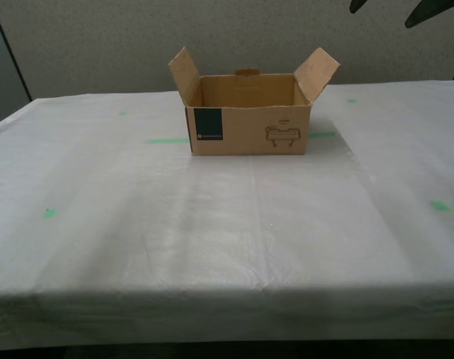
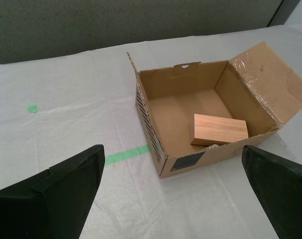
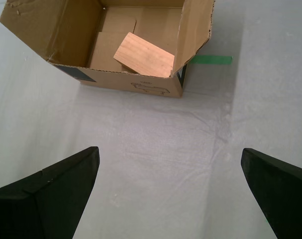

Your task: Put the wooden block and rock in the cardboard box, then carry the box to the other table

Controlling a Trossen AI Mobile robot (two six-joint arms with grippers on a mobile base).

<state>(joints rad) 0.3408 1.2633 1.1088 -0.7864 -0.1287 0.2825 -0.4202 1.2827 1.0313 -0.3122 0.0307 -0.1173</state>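
Note:
The cardboard box [image 1: 249, 129] stands open on the other table [image 1: 227, 224], the one draped in wrinkled white cloth, with its side flaps up. Inside it the wooden block [image 2: 219, 129] lies tilted against the front wall, also visible as the wooden block [image 3: 144, 55]. The rock is hidden. My second gripper [image 2: 171, 149] hangs open above the cloth, apart from the cardboard box [image 2: 200, 109], nothing between its fingers [image 2: 56, 199]. My first gripper [image 3: 169, 149] is open too, above bare cloth short of the cardboard box [image 3: 131, 82]. Only the fingertips of one gripper show in the exterior view, at the top right.
Green tape strips [image 1: 167, 140] lie on the cloth beside the box, and small green marks [image 1: 49, 213] dot it. A grey wall [image 1: 99, 45] runs behind the table. The table's front edge [image 1: 227, 292] is near the exterior view's bottom.

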